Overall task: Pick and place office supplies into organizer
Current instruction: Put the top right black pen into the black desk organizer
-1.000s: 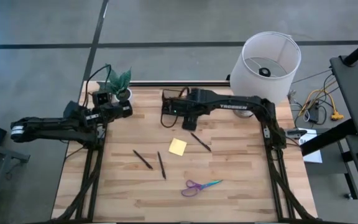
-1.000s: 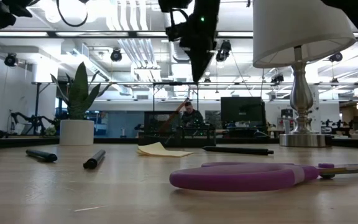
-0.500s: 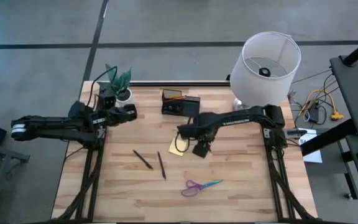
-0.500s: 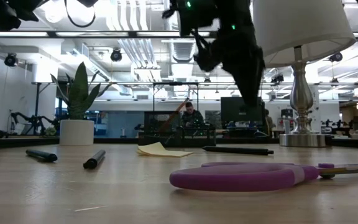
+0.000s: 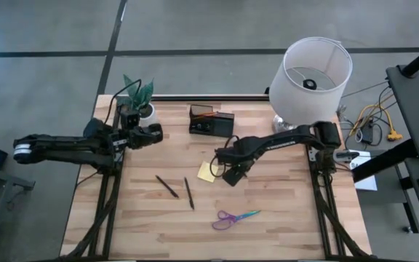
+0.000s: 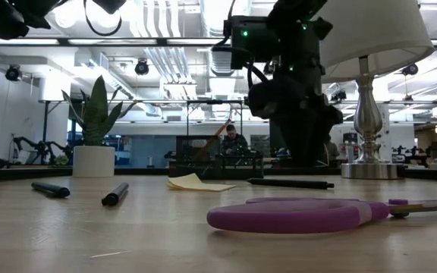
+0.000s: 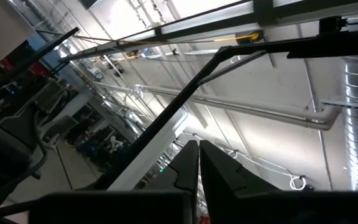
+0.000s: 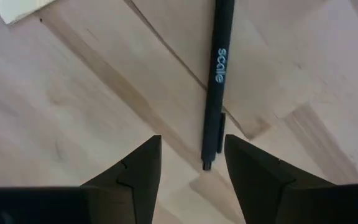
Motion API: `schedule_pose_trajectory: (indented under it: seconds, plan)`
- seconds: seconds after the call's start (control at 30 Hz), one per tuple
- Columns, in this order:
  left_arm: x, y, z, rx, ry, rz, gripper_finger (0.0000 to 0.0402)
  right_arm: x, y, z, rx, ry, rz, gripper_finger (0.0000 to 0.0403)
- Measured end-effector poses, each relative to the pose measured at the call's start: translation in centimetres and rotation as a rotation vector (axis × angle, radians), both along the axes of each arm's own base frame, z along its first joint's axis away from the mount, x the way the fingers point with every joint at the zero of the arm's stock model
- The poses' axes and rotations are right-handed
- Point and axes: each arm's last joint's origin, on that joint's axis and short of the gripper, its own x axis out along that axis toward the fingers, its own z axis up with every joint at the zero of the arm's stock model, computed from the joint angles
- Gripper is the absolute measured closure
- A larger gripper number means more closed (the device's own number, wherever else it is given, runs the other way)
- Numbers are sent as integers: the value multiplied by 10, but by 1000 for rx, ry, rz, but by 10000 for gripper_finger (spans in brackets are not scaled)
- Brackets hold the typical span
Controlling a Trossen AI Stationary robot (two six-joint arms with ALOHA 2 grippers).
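My right gripper [image 5: 231, 173] points down, open, just above a black pen [image 8: 217, 81] that lies flat on the wood. The pen's tip [image 8: 207, 164] lies between the two fingers, which stand apart from it on either side. A yellow sticky-note pad [image 5: 206, 172] lies flat beside that gripper. Two more dark pens [image 5: 167, 186] [image 5: 188, 193] and the purple-and-teal scissors [image 5: 235, 217] lie nearer the front edge. The black organizer [image 5: 211, 121] stands at the far edge. My left gripper [image 5: 156, 133] is shut and tilted upward near the plant.
A white lamp [image 5: 310, 76] stands at the far right corner and a potted plant [image 5: 138, 98] at the far left corner. In the low view the scissors [image 6: 302, 214] lie closest to the front edge, with bare wood around them.
My right gripper has come from above the organizer toward the near edge and down, rolling its wrist, and now hangs low over the pen beside the sticky-note pad. My left gripper has edged a little toward the right. Nothing on the table has moved.
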Motion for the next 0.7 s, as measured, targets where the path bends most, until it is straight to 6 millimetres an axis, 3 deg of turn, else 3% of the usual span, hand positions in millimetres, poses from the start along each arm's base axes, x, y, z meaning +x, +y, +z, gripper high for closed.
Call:
schedule_pose_trajectory:
  seconds: [0.3,0.7]
  plan:
    - [3,1,-2,-7,12,9,402,-3,-2,-12,-48,-13,49,234]
    - [8,3,-5,-37,31,47,402,1,-4,-13,-65,-64,135,234]
